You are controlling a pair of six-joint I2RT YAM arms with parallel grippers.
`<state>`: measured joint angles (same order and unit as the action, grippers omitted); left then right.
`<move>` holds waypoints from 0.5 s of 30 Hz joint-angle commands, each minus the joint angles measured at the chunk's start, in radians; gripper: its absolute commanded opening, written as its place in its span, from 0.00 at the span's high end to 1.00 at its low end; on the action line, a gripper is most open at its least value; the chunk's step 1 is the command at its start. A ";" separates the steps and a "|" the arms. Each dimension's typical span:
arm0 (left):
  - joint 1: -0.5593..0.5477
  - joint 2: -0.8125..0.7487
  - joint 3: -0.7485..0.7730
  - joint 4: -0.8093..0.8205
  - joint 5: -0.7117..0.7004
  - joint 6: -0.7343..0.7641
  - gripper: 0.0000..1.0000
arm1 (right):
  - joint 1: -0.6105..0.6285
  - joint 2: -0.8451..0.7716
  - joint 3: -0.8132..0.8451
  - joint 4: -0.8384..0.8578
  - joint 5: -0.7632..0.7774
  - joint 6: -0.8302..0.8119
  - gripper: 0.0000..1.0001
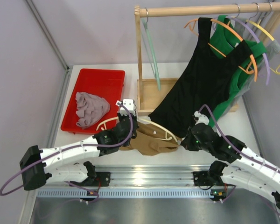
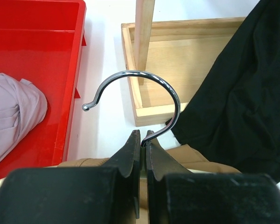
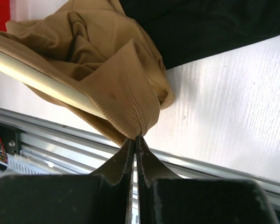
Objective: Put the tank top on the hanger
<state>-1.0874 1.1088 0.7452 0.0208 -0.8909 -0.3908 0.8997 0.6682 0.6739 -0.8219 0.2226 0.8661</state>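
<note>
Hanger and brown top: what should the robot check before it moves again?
1. Left hand shut on the hanger: ok.
2. Right hand shut on the tank top edge: ok.
3. Hanger arm under the fabric near the right hand: ok.
4. Both straps over the hanger: cannot tell.
5. Black garment apart from the tank top: cannot tell, they lie very close.

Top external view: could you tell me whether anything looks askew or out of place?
Yes. The black garment hangs slanted from the orange hanger, its hem spilling over the wooden rack base onto the table beside the tank top.
</note>
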 commanded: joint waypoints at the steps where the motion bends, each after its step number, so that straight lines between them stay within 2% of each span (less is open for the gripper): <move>1: 0.009 -0.006 -0.010 0.021 -0.062 -0.011 1.00 | -0.010 -0.013 -0.014 -0.045 -0.003 -0.001 1.00; 8: 0.007 -0.015 -0.023 0.030 -0.026 -0.003 1.00 | -0.010 0.002 0.032 -0.049 0.024 -0.013 1.00; 15: 0.004 -0.009 -0.014 0.031 0.000 0.012 1.00 | -0.010 0.120 0.185 -0.030 0.029 -0.073 1.00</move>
<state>-1.0874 1.1088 0.7376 0.0235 -0.8795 -0.3794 0.8997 0.7597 0.7670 -0.8600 0.2279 0.8375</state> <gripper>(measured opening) 0.050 0.008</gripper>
